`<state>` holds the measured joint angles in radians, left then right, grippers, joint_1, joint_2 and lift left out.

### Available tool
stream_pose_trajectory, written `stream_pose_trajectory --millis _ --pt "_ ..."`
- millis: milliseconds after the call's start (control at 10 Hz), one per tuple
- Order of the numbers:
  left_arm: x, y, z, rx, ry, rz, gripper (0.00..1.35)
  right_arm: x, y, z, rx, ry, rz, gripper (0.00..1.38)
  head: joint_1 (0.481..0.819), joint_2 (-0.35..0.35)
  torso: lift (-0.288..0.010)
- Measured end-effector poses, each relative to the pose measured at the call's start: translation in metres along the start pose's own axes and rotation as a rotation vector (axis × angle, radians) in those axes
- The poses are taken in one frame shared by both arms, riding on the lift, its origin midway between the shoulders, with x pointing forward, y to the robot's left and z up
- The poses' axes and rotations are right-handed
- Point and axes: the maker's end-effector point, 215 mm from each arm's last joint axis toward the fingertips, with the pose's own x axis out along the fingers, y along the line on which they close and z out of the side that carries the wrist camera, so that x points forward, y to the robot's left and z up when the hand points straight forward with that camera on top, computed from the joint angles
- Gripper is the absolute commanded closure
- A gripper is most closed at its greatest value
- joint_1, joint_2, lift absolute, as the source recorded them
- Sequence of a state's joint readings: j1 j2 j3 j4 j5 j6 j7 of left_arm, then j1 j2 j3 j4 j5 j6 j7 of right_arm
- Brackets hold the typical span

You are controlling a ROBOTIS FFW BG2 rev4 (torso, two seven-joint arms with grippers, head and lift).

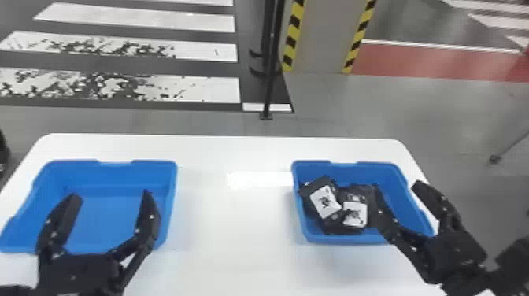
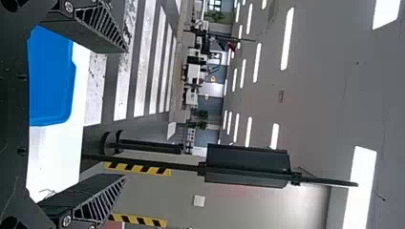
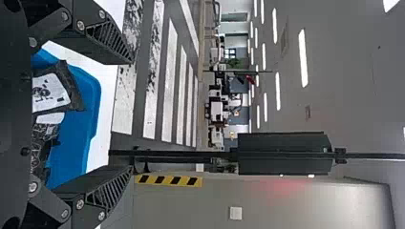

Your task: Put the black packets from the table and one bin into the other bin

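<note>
Head view: black packets (image 1: 324,200) lie in the right bin (image 1: 334,239)

White labels (image 1: 355,214) face up on the packets, each with a dark mark (any finer print is too small to make out). One labelled packet leans over its neighbour near the bin's left wall, and the dark pile spreads toward the middle. The left bin (image 1: 118,175) sits well apart on the white table (image 1: 232,224), its blue floor visible.

The left gripper (image 1: 111,195) comes in from the bottom edge, pointing forward above the left bin, fingers spread wide. The left wrist view agrees: a broad gap lies between the tips of that gripper (image 2: 125,113), with nothing clamped.

The right arm slants in from the lower right. Its gripper (image 1: 397,187) has its fingers parted too, one overlapping the packets' right side in the view, the other near the bin's outer edge (whether either touches, I cannot tell). In the right wrist view, the tips of the right gripper (image 3: 133,115) stand well apart, with nothing between them. Beyond the table stands a black pole (image 1: 271,78).
</note>
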<state>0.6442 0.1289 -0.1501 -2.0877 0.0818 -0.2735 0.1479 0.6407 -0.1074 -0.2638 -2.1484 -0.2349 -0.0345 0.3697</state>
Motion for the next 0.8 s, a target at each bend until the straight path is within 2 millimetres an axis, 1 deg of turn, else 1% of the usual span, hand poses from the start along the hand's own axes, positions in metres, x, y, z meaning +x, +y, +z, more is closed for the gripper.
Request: stream_pose_trajectory --millis 500,700,800 --pt "0.001 0.003 0.007 0.013 -0.022 -0.005 0.10 0.003 0.004 0.006 -0.003 -0.033 0.008 0.26 0.695 -0.128 -0.110" --pt "0.002 0.004 0.010 0.019 -0.032 -0.004 0.10 0.006 0.011 0.015 -0.010 -0.056 0.022 0.26 0.695 -0.115 -0.110" --pt "0.002 0.005 0.011 0.022 -0.036 -0.004 0.10 0.007 0.012 0.016 -0.008 -0.058 0.024 0.26 0.695 -0.113 -0.110"
